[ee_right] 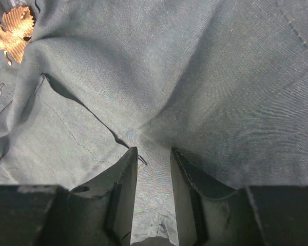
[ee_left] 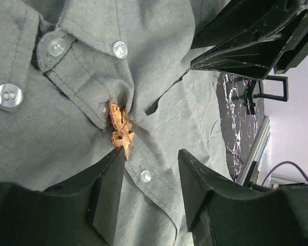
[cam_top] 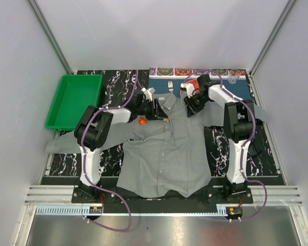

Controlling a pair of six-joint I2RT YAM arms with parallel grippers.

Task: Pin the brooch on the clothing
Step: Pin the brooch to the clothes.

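Brooch on shirt | right claw part open over fabric | fork, tray beyond

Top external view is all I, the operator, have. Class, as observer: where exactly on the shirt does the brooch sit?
Observer: The brooch lies on the button strip of the shirt, beside a small button.
Operator: Is the left pincer holding it?
Observer: No; the left pincer is open, one fingertip at the brooch's lower end.
Operator: And the right?
Observer: The right pincer is part open over the shirt, pinching nothing.
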